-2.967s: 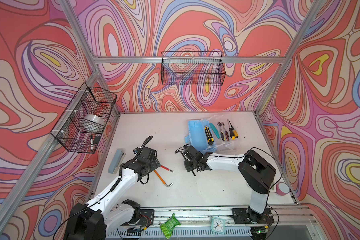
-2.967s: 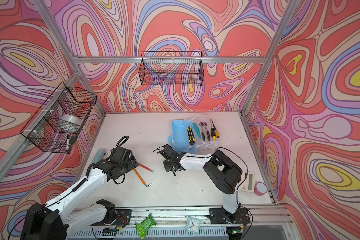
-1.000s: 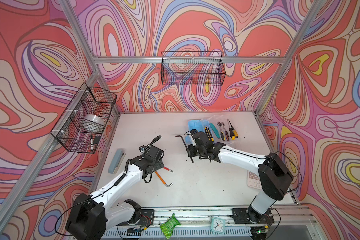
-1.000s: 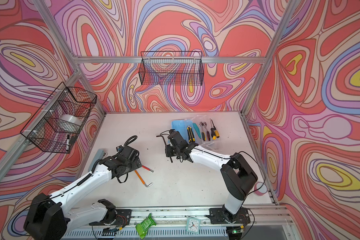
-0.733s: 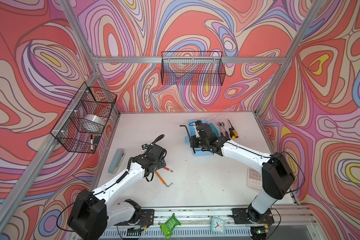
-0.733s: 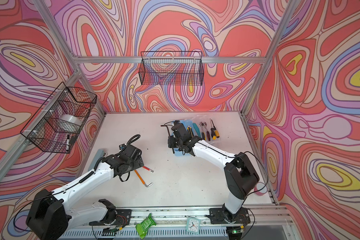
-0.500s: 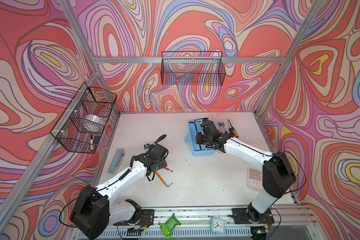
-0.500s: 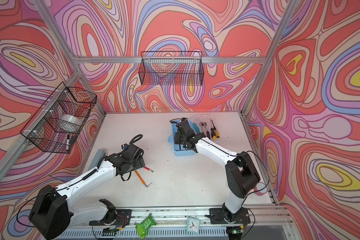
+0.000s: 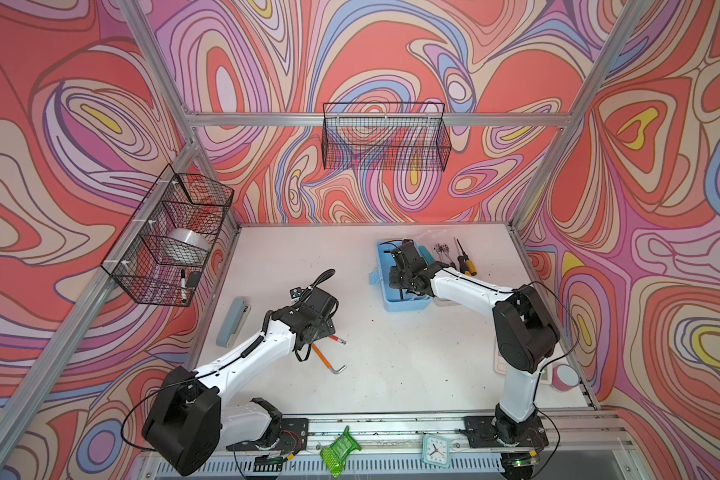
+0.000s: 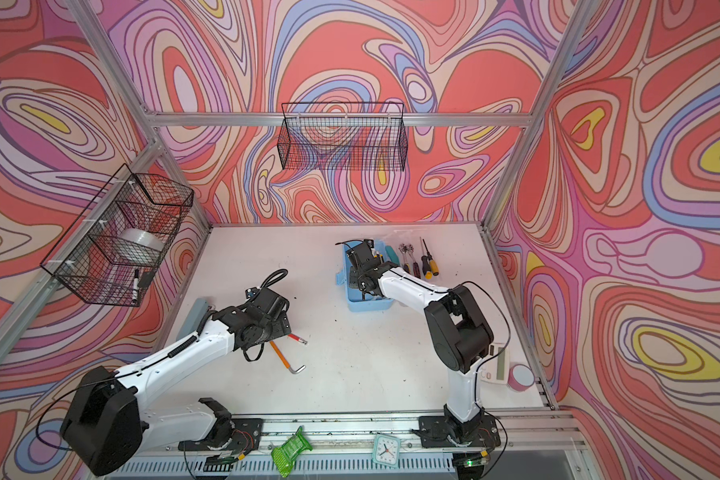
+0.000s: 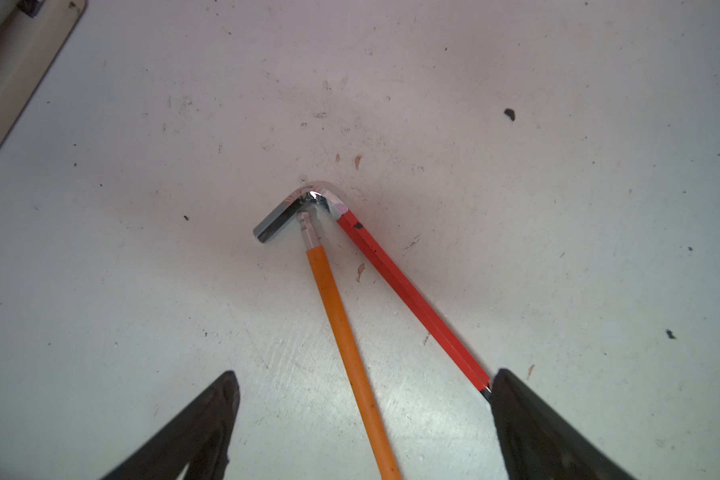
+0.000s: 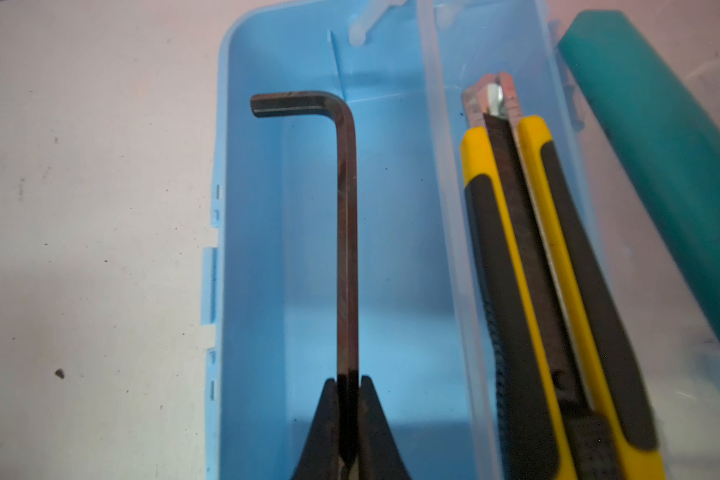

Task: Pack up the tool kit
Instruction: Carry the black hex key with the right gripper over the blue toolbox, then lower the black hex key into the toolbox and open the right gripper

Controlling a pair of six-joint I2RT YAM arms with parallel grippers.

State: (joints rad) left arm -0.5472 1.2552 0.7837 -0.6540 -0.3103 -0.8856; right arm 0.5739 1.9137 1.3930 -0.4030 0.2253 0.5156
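The tool kit's light blue box (image 9: 406,306) stands open at the back right in both top views (image 10: 368,306). My right gripper (image 12: 348,380) hangs over the box's interior (image 12: 275,249), shut on the long leg of a black hex key (image 12: 347,232). A yellow and black utility knife (image 12: 528,270) lies in the right-hand part of the box. My left gripper (image 11: 362,386) stands open low over the table. An orange hex key (image 11: 337,316) runs between its fingers. A red hex key (image 11: 408,291) ends at one fingertip (image 11: 516,399).
Screwdrivers (image 9: 462,259) and a teal tool (image 12: 661,145) lie right of the box. A grey-blue stapler (image 9: 233,322) is at the left edge. A calculator (image 10: 495,368) and pink roll (image 10: 521,377) sit front right. Wire baskets (image 9: 385,137) hang on the walls.
My right arm has carried the black hex key from the table's middle back to above the blue box. My left gripper has shifted slightly towards the coloured hex keys.
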